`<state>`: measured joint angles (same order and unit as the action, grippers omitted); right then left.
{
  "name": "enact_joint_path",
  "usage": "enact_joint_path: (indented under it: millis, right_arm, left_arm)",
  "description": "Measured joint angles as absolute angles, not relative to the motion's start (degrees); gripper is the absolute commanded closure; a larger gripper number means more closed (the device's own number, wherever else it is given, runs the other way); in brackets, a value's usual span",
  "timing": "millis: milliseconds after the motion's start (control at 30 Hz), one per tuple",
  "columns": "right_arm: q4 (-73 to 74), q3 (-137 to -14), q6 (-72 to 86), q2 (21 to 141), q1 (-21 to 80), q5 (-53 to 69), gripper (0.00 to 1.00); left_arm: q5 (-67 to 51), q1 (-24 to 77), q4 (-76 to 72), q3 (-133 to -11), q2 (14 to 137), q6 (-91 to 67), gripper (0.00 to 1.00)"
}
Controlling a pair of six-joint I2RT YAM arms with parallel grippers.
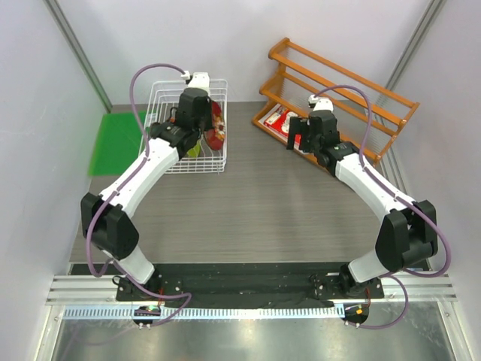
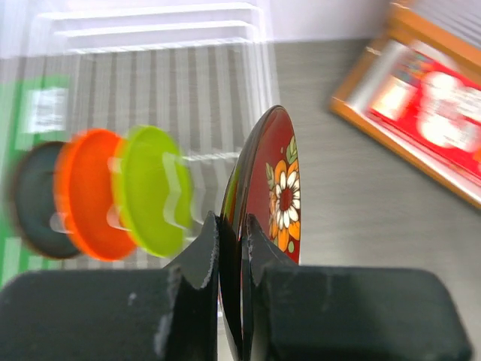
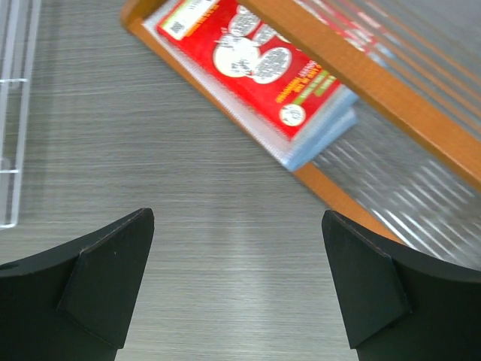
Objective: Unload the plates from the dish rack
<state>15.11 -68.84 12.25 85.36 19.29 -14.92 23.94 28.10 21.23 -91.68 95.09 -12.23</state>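
The white wire dish rack (image 1: 161, 101) stands at the back left. My left gripper (image 1: 204, 129) is over it, shut on the rim of the dark red flowered plate (image 1: 217, 128), which is held up on edge above the rack's right end. In the left wrist view the jaws (image 2: 233, 233) pinch that plate (image 2: 282, 188). To its left the lime green plate (image 2: 150, 192), the orange plate (image 2: 90, 195) and the blue-grey plate (image 2: 34, 199) stand upright in the rack (image 2: 150, 53), blurred. My right gripper (image 1: 301, 137) is open and empty above bare table (image 3: 237, 218).
An orange-brown wooden slatted rack (image 1: 338, 98) stands at the back right with a red-and-white packet (image 3: 248, 53) on its lowest shelf, just beyond my right gripper. A green mat (image 1: 113, 143) lies left of the dish rack. The rack's corner shows in the right wrist view (image 3: 15, 113).
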Motion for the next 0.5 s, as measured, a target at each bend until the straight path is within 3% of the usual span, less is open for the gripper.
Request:
enact_joint_path:
  millis: [367,500]
  right_arm:
    - [-0.2,-58.6,27.8,86.8,6.2,14.4,0.07]
    - [-5.4,-55.5,31.7,89.2,6.4,22.4,0.07]
  left_arm:
    - [-4.4,27.0,11.5,-75.5,91.2,-26.9,1.0]
    - [-10.1,26.8,5.6,-71.3,91.2,-31.5,1.0]
